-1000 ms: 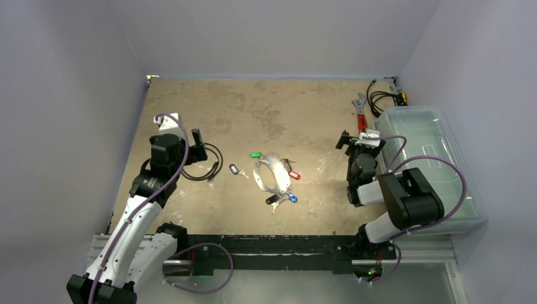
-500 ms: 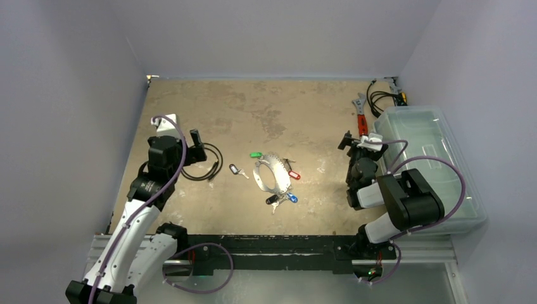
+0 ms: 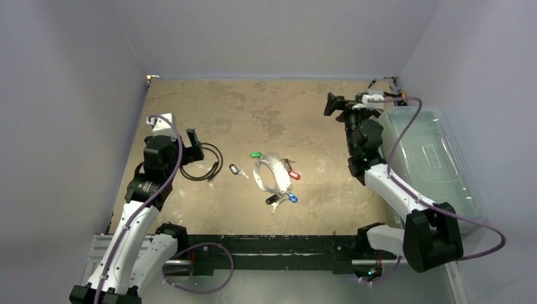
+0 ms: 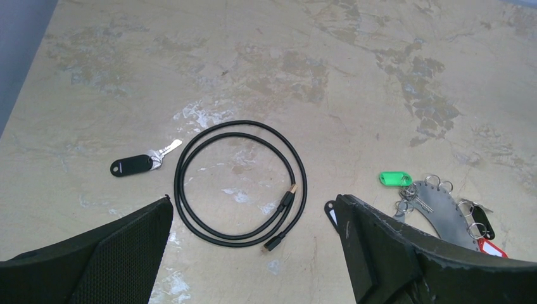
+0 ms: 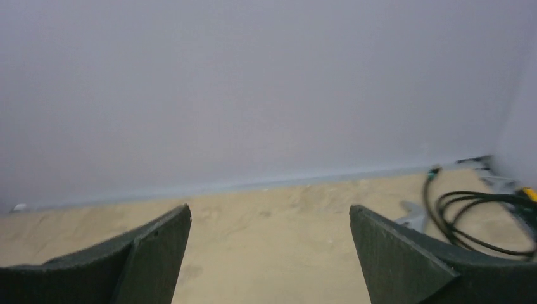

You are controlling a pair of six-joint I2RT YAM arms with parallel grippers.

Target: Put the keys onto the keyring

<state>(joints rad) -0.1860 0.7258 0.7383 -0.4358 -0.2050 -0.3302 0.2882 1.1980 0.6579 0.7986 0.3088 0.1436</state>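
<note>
The left end effector (image 3: 197, 140) hangs above the surface (image 3: 209, 101) on the left side, its 2 fingers (image 4: 107, 253) spread wide apart with nothing between them. In the left wrist view, 1 black-tagged key (image 4: 133, 166) lies flat just left of a black cable loop (image 4: 303, 180), close to it but not touching; the top view hides this key under the arm. The loop lies directly below the open fingers.

Right of the loop, a black-tagged key (image 3: 235, 169) lies alone, between the cable and the keyring (image 4: 443, 212). The keyring lies flat near the middle of the surface, well apart from both arms. A green-tagged key (image 3: 255, 154) lies at its far left rim, a red-tagged key (image 3: 293, 175) at its right rim, and a dark-tagged key (image 3: 272, 199) and a blue-tagged key (image 3: 292, 197) at its near rim. Whether any of these 4 is threaded on cannot be told.

The right end effector (image 3: 332, 104) is raised toward the far right of the surface, fingers (image 5: 145, 253) wide apart and empty, facing the wall (image 5: 253, 76). A bundle of black cords (image 5: 443, 215) lies in the far right corner. A clear plastic bin (image 3: 437, 164) stands along the right edge.
</note>
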